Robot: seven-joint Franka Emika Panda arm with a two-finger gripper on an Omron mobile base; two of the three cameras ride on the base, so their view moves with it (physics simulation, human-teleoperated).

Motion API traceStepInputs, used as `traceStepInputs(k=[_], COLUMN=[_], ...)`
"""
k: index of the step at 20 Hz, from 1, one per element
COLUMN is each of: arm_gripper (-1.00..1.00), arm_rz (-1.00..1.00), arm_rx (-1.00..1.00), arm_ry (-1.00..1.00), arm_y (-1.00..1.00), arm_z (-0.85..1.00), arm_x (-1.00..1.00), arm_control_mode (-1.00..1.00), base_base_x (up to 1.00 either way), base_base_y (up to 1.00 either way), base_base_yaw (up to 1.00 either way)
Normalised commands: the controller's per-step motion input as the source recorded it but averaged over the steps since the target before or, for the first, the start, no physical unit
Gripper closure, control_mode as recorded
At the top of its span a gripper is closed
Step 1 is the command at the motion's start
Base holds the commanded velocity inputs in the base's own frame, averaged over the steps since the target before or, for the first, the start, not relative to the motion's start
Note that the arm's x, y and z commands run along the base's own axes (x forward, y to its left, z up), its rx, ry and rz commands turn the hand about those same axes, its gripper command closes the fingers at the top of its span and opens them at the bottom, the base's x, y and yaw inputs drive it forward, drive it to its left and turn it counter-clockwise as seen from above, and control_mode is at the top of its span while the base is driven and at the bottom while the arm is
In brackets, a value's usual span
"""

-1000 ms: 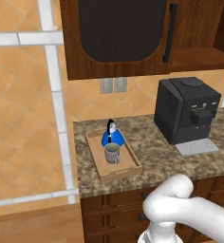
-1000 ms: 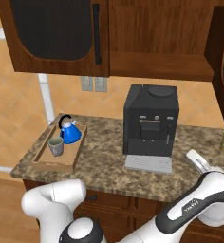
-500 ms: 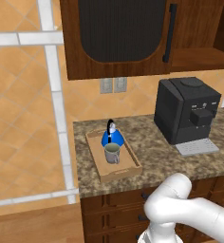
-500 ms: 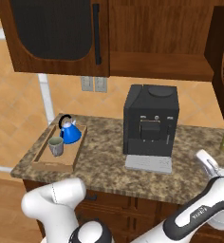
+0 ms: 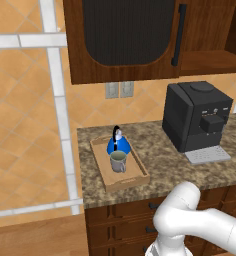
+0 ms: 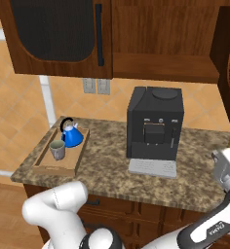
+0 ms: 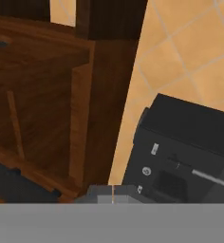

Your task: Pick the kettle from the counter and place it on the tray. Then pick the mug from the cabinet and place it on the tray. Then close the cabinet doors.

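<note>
Granite worktop: tray at its left end holds kettle and mug, coffee machine toward the right. Gripper raised beyond the right edge; opening can't be told

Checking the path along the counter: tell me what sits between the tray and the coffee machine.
Nothing does: bare counter separates the tray from the coffee machine in both base views.

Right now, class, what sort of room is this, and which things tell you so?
Most likely a home kitchen, rendered: a granite counter over wooden drawer fronts, a black coffee machine standing on it, and dark wooden wall cabinets above. A tray holds a kettle and mug.
</note>
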Motion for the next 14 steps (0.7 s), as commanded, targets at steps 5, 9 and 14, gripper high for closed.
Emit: traceStepInputs(k=[5,9,14], arm_gripper=[1.0,1.0,1.0], arm_rz=[0.0,0.0,0.0], arm_rx=[0.18,0.2,0.19], arm_ry=[-0.27,-0.26,-0.08], arm_y=[-0.01,0.0,-0.02], arm_z=[0.08,0.21,0.4], arm_x=[0.02,0.1,0.14], arm_control_mode=[-1.0,-1.0,-1.0], base_base_x=[0.0,0.0,0.0], base_base_y=[0.0,0.0,0.0], base_base_yaw=[0.0,0.0,0.0])
